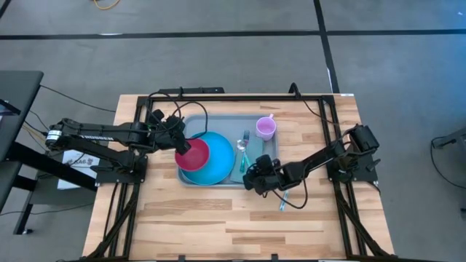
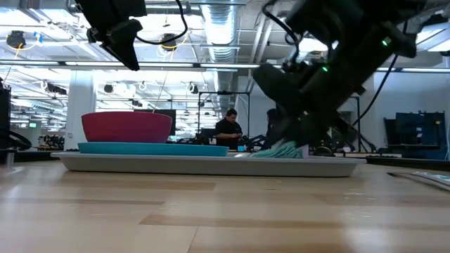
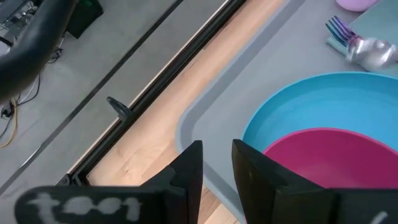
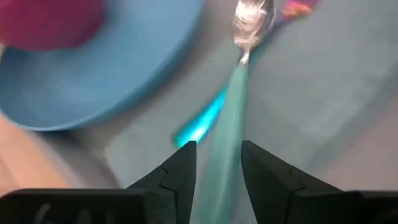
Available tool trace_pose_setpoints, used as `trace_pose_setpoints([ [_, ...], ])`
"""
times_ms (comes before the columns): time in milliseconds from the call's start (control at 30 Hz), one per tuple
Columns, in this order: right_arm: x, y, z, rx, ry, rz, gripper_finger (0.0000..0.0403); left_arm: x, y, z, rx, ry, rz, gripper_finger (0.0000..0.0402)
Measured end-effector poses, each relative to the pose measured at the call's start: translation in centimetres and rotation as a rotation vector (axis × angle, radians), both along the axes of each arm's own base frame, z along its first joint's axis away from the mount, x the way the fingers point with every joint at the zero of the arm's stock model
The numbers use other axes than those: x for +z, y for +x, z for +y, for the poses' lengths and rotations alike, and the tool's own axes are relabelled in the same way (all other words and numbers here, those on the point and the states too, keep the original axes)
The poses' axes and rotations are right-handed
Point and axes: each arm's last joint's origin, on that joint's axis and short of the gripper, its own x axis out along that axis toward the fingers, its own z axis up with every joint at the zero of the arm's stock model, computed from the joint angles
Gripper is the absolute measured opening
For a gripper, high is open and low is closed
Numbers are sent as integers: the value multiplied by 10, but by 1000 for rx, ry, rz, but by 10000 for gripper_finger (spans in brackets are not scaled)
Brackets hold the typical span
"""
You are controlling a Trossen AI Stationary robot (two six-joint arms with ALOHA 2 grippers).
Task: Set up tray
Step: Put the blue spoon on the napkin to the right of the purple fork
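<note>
Grey-blue tray (image 1: 218,127) centre frame, holding blue plate (image 1: 218,161), magenta bowl (image 1: 194,154), purple cup (image 1: 266,128), spoon (image 1: 241,145). Right gripper (image 1: 256,179) at its lower edge, fingers narrowly apart, perhaps astride the teal napkin (image 4: 227,124). Left gripper (image 1: 177,129) over upper-left rim, narrowly open, empty.

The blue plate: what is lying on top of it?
A magenta bowl sits on the blue plate, toward its left side. The plate surface under the bowl is hidden.

A light wooden counter (image 1: 218,218) carries a grey-blue tray (image 1: 220,125) near its far edge, a blue-handled utensil (image 1: 283,201) lying just beside it
</note>
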Motion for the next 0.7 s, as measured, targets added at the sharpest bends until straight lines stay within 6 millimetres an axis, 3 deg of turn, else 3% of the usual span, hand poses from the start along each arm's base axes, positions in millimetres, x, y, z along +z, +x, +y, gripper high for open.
trace_pose_setpoints([
  [167, 13, 12, 0, 30, -25, -22, 118, 0, 0, 0, 0, 0, 0, 77],
  [367, 14, 14, -4, -3, -11, -35, 118, 0, 0, 0, -8, -15, 0, 77],
  [533, 14, 14, -5, 134, -129, 48, 120, 0, 0, 0, -11, -13, 4, 77],
  [700, 16, 21, -20, 171, -164, 64, 137, 0, 0, 0, -11, -12, 3, 77],
])
